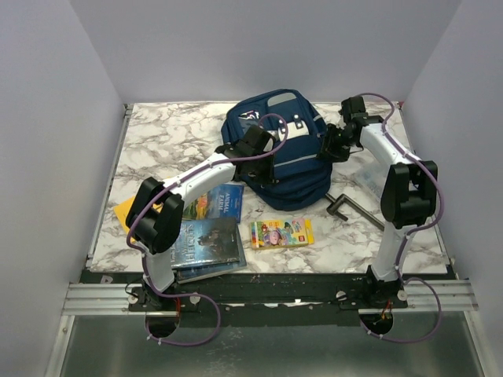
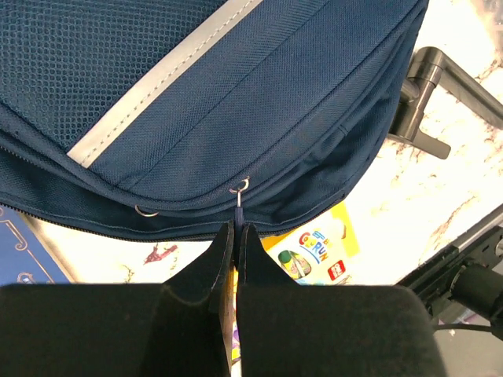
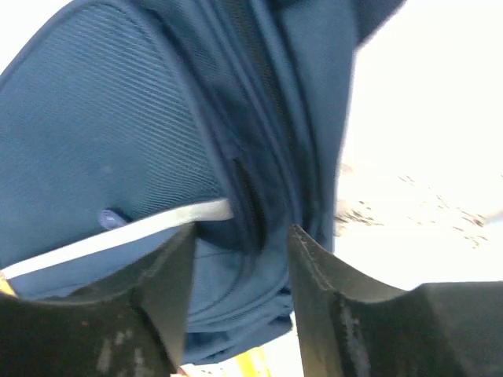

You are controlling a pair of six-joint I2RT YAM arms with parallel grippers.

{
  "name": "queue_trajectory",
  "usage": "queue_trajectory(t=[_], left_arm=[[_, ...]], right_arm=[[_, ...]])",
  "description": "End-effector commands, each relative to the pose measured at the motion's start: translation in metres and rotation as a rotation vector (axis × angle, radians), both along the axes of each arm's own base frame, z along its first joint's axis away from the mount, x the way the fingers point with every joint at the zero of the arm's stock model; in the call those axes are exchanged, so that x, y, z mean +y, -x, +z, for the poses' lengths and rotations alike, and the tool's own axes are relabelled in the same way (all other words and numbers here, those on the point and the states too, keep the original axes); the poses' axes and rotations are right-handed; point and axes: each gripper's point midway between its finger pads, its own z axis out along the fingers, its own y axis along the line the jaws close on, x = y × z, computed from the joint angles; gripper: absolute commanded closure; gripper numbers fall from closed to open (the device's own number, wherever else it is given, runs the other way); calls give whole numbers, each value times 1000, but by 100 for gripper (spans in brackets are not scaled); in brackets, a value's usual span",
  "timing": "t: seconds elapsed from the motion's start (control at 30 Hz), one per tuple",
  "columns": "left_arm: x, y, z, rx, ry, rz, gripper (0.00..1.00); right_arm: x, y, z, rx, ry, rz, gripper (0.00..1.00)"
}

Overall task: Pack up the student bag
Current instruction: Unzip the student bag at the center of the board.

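Observation:
The student bag (image 1: pixel 284 161) is a navy backpack with grey stripes, lying at the back middle of the marble table. My left gripper (image 1: pixel 258 159) is at the bag's near left side. In the left wrist view that gripper (image 2: pixel 236 229) is shut on the thin zipper pull (image 2: pixel 238 206) of the bag (image 2: pixel 157 94). My right gripper (image 1: pixel 333 146) is at the bag's right side. In the right wrist view it (image 3: pixel 240 236) stands open, its fingertips (image 3: pixel 177 251) spread across the bag's side seam (image 3: pixel 259 196), with bag fabric behind the gap.
Three books (image 1: pixel 208 228) lie near the left arm, with a yellow item (image 1: pixel 126 210) beside them. A colourful crayon box (image 1: pixel 281 232) lies in front of the bag. A black metal clamp (image 1: pixel 354 206) lies at the bag's right.

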Motion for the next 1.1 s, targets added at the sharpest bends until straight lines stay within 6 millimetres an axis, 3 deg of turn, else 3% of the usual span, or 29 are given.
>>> queue_trajectory(t=[0.0,0.13,0.3,0.43,0.63,0.87,1.07], left_arm=[[-5,11,9,40,52,-33,100],[-7,13,11,53,67,-35,100],[-8,14,12,69,87,-31,100],[-8,15,15,63,92,-32,100],[-7,15,17,53,89,-29,100],[-12,21,20,29,84,-47,100],[-5,14,20,-15,46,-23,100]], right_arm=[[-27,20,21,-51,158,-58,43],[-4,46,35,-86,53,-59,36],[68,75,71,-150,-491,-79,34],[105,86,94,-232,-836,-125,34],[132,84,58,-102,-908,-204,37],[138,76,39,-52,-1037,-310,54],[134,70,17,-29,-958,-349,75]])
